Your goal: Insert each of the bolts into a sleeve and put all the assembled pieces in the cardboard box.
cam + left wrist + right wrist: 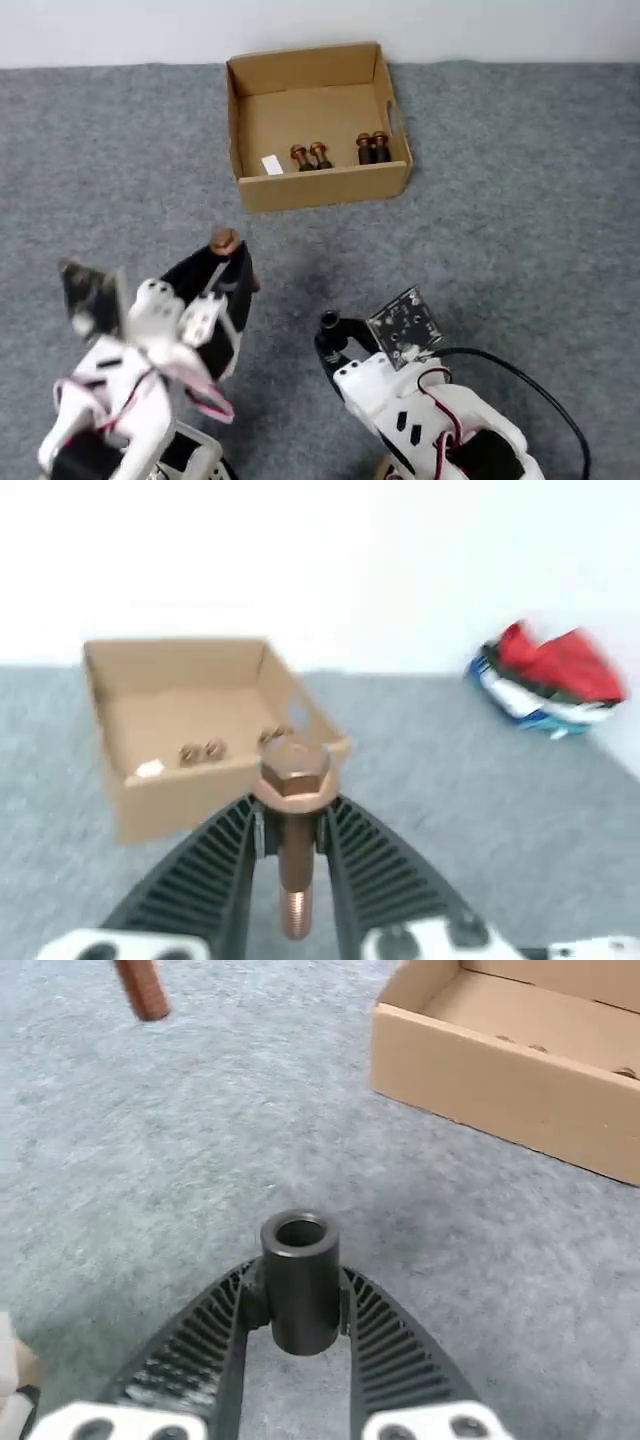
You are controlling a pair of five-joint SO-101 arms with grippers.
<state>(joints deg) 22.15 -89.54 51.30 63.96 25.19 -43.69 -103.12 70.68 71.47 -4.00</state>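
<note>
on my left side, the left gripper [293,818] is pinching a copper bolt [295,775] by its shank, with the head on top. further back, about in the middle, stands the open cardboard box [315,190], and i see two pairs of assembled pieces [310,156] lying near its front wall. on the right, the right gripper [300,1300] is clamped on a black sleeve [300,1260], held upright with its hole facing up.

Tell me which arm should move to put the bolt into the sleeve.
Probably left: the left gripper holds the bolt with its threaded end free, while the right gripper holds the sleeve, bore open upward.
</note>
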